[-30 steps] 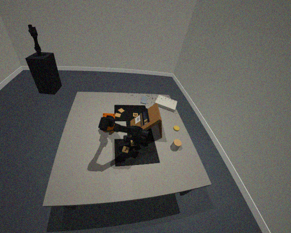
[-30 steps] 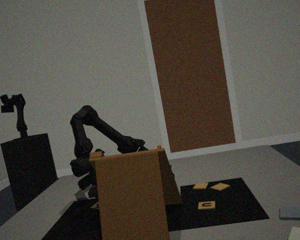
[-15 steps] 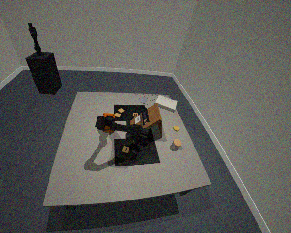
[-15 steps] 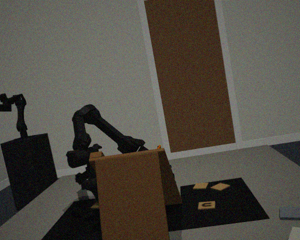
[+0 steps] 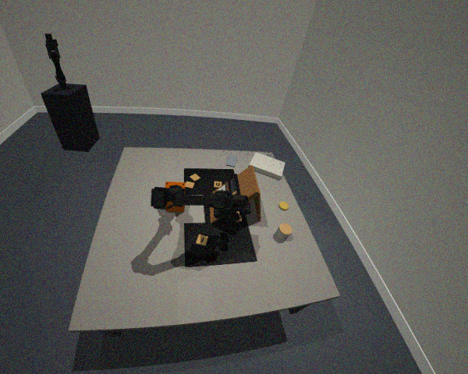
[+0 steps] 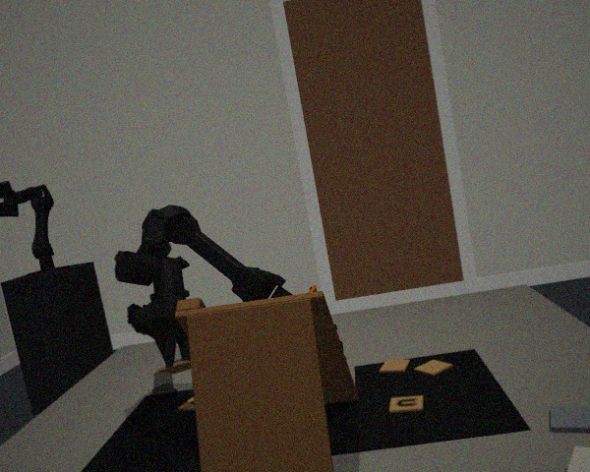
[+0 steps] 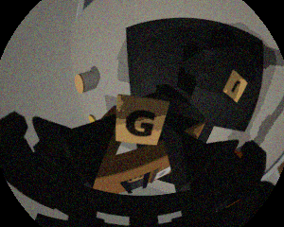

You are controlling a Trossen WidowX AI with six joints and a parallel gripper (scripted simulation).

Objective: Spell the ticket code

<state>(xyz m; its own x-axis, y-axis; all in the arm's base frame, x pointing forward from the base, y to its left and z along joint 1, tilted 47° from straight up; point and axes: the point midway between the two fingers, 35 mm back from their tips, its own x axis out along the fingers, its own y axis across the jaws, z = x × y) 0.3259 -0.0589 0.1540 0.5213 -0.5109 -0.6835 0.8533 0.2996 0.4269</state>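
One robot arm's gripper (image 5: 226, 221) (image 6: 176, 366) (image 7: 140, 121) is gripping the G tile (image 6: 179, 366) (image 7: 141, 124); from the top, it is hovering beside the wooden board (image 5: 249, 183) (image 6: 260, 385) (image 7: 133, 170), inward from the counter's (image 5: 154, 305) (image 6: 412, 324) right edge. In the exterior view, a U-like tile (image 6: 406, 403) is lying on black matting (image 6: 438, 421). The wrist view is showing another marked tile (image 7: 235, 86).

One black arm, reared above the surface, upper links bent at a high elbow, forearm sloping down. One end effector (image 5: 238, 217) (image 6: 169, 367) (image 7: 140, 121), pointing downward, raised off the surface, its fingers parted and closed on a tile.
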